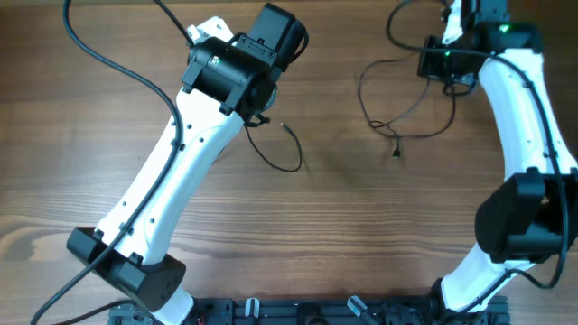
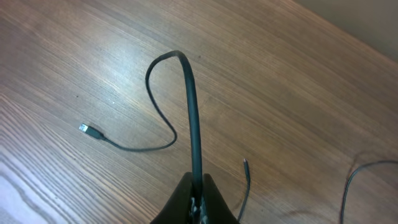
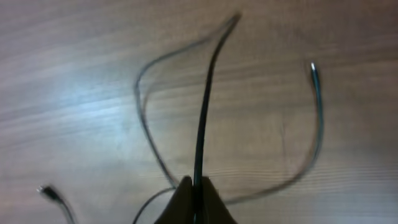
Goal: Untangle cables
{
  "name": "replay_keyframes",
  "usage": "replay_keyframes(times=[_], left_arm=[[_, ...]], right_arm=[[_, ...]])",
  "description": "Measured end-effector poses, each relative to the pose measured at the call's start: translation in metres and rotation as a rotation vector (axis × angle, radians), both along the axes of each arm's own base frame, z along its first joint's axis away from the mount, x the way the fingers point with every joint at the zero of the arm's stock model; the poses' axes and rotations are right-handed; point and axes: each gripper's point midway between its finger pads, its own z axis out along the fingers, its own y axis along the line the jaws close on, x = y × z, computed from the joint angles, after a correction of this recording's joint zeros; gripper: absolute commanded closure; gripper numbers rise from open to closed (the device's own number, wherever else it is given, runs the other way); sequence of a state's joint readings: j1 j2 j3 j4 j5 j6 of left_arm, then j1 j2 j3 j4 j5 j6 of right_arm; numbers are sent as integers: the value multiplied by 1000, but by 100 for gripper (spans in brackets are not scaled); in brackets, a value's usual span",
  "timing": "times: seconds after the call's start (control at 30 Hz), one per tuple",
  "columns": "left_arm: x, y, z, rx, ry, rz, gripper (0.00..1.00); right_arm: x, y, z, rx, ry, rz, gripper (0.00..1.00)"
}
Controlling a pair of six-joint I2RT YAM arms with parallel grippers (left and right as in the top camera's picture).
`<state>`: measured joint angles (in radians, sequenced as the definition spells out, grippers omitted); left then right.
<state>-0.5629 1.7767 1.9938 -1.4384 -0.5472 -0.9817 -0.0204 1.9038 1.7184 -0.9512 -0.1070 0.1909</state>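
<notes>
Two thin black cables lie apart on the wooden table. The left cable curls below my left gripper. In the left wrist view this gripper is shut on that cable, which arches up, loops back down and ends in a small plug flat on the wood. The right cable loops left of my right gripper, with a plug end below it. The right wrist view shows that gripper shut on its cable; a free tip curves off to the right.
The left arm crosses the left half of the table diagonally, and a thick black arm wire trails at top left. The right arm runs along the right edge. Both bases sit at the front edge.
</notes>
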Motion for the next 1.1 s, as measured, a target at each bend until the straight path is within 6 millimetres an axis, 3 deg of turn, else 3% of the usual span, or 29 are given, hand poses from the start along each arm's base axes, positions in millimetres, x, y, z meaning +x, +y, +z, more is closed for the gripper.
replay_keyframes(times=[0.2, 0.23, 0.27, 0.4, 0.5, 0.6, 0.67, 0.77, 1.1], left_arm=[[-2, 2, -1, 8, 12, 0, 96], [-2, 1, -1, 5, 9, 0, 96], [-1, 1, -1, 4, 7, 0, 96], [-2, 1, -1, 5, 8, 0, 96], [-2, 1, -1, 5, 8, 0, 96], [-2, 1, -1, 6, 9, 0, 96], [-2, 1, -1, 6, 10, 0, 96], [-2, 1, -1, 7, 11, 0, 96], [-2, 1, -1, 7, 10, 0, 96]], right_arm=[[-50, 1, -78, -1, 197, 12, 83], [-56, 1, -89, 1, 213, 8, 74], [-65, 1, -102, 6, 239, -6, 56], [-88, -4, -132, 9, 308, -118, 13], [-85, -9, -135, 22, 295, -268, 11], [-80, -11, -138, 49, 287, -388, 0], [-78, -11, -147, 67, 294, -444, 0], [-61, 0, -149, 114, 245, -347, 0], [-53, 9, -150, 83, 179, -120, 0]])
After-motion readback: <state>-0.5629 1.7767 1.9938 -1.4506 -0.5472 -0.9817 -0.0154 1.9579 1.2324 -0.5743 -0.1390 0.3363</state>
